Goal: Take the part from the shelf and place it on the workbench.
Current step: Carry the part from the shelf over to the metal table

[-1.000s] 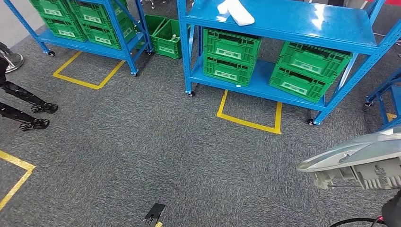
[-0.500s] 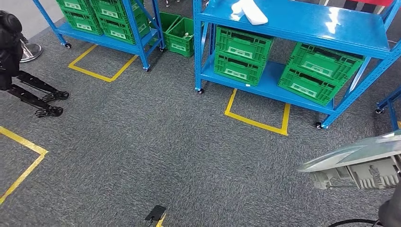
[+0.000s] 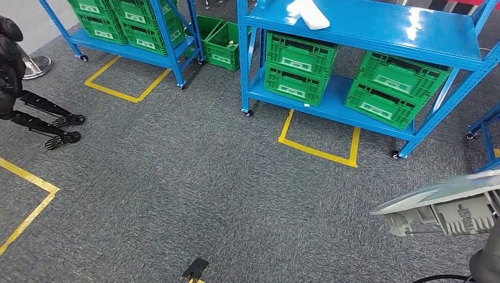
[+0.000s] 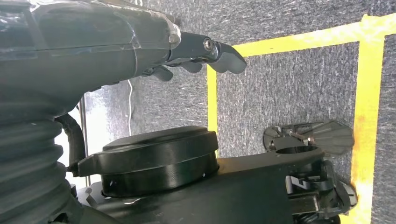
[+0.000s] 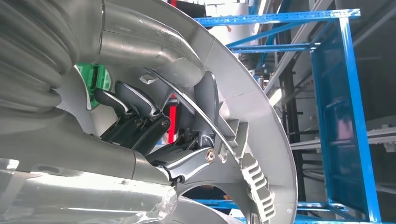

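Judged the step in hand as the carry: part (image 3: 448,203) already off the shelf and not yet set down. Found it low at the right of the head view, a pale grey moulded shell with ribbed fins along its underside, held out level above the carpet and well apart from the blue shelf (image 3: 365,26). Saw the right hand (image 5: 154,126) clasped onto it in the right wrist view, dark fingers (image 5: 126,100) hooked inside the curved shell and the thumb pressed near the finned edge. Read that as a firm hold, though could not see how far the fingers wrapped around the rim.

Saw the left hand (image 4: 140,42) hanging slack over the floor in the left wrist view, fingers loosely bent, grasping nothing, above a yellow tape line (image 4: 212,102).

Noted green crates (image 3: 298,68) on the lower shelf level, a white object (image 3: 308,13) lying on the top level, and a yellow floor outline (image 3: 318,152) in front of the shelf. Noted also a dark robot figure (image 3: 35,112) at the far left of the head view.

Found no surface to receive the part in any view. Judged the next move, therefore, as turning or walking until that surface comes into sight, keeping the part level and the grasp tight meanwhile. After that, would call for lowering the part until it rests flat, then loosening the fingers. Judged the long overhang of the shell as the main risk: tipping or slipping during steps.
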